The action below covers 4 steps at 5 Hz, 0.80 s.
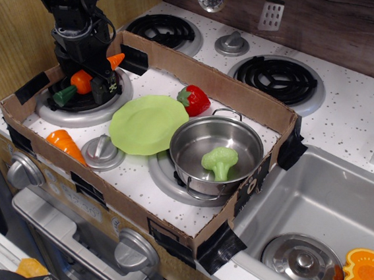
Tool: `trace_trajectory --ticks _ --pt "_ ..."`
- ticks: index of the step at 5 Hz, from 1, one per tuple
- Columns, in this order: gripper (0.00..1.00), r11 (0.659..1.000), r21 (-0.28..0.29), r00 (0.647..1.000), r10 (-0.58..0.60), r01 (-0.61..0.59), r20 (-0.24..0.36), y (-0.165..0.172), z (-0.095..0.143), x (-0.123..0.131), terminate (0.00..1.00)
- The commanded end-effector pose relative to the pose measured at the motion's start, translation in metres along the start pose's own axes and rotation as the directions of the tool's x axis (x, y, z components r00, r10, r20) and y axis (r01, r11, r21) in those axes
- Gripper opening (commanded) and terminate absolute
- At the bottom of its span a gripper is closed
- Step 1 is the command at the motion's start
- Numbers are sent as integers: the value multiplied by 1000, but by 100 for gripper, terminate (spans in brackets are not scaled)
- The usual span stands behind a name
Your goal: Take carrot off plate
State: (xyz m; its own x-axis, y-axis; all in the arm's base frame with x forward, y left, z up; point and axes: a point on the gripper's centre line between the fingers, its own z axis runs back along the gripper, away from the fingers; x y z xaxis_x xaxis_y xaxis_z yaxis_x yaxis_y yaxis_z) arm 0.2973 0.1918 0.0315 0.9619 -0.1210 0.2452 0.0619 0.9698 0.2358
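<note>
I have the carrot (82,80) loose in my open pincer (90,78), down on the burner (81,106) left of the plate (147,124). It is already off the plate; I judge only backing my pincer away is remaining.

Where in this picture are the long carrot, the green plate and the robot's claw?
carrot (81,80), main camera view, orange body near the green stem.
plate (145,124), main camera view, bare centre.
gripper (93,78), main camera view, midway between fingertips around the carrot.

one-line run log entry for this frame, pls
gripper: open around carrot | carrot: on left burner, off plate | plate: bare | release: done
</note>
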Motion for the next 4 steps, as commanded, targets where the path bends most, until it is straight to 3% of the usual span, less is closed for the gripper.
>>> trace_trajectory --ticks 1,3,4 --pt "100 991 125 997 -43 35 61 2 48 34 0" --pt "100 977 210 998 -38 27 50 -23 73 48 0" --pt "100 985 171 999 -30 27 13 -44 79 55 0"
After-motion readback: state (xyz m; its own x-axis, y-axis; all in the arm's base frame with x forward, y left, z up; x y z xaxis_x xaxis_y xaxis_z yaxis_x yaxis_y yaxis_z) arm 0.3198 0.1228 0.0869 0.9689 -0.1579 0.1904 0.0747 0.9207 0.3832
